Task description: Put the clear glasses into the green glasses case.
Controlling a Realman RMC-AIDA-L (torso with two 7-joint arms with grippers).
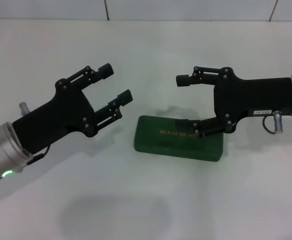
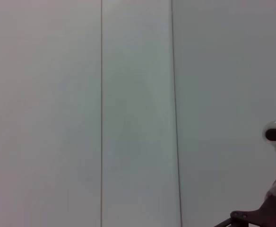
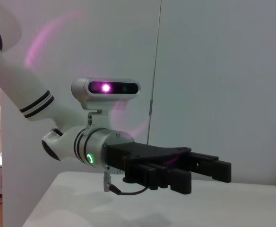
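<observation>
Green glasses case lay closed on table; left gripper and right gripper hovered, both spread wide, empty.

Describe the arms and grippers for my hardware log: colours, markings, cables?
Both grippers, left gripper and right gripper, are matte black linkage fingers on black bodies with silver wrist cuffs. The left cuff shows a green light; the right carries a small white label and a cable loop.
</observation>
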